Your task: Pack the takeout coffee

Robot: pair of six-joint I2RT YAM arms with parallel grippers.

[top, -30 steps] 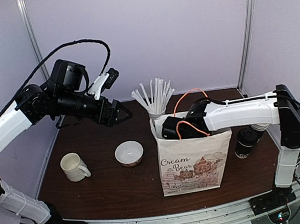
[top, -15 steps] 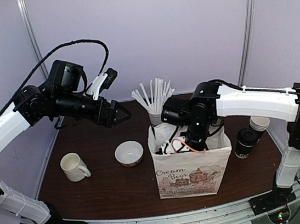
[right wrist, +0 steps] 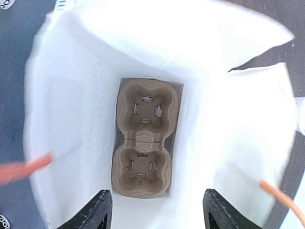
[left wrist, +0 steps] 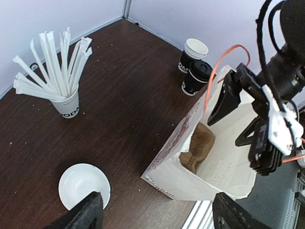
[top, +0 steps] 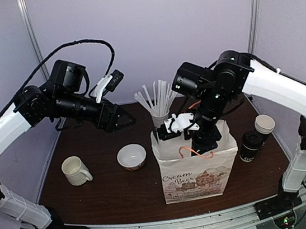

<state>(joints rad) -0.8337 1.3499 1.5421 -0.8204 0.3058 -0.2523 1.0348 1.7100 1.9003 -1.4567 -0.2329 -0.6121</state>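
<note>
The takeout coffee (top: 251, 146), a black cup with a black lid, stands on the table right of the white paper bag (top: 194, 174); it also shows in the left wrist view (left wrist: 195, 78). My right gripper (top: 203, 138) points straight down over the bag's open mouth, open and empty (right wrist: 159, 217). At the bottom of the bag (right wrist: 62, 119) lies an empty brown cardboard two-cup carrier (right wrist: 143, 138). My left gripper (top: 124, 118) hovers high at the left, open and empty (left wrist: 159, 219), looking down on the bag (left wrist: 190, 183).
A white paper cup of wrapped straws (top: 159, 113) stands behind the bag. A white bowl (top: 131, 155) and a cream mug (top: 76, 171) sit at the left. A second black cup with a white top (top: 264, 124) stands behind the coffee.
My right arm has risen from lying across the bag and now points down into its mouth. The bag's top has opened up. The left arm has barely moved.
</note>
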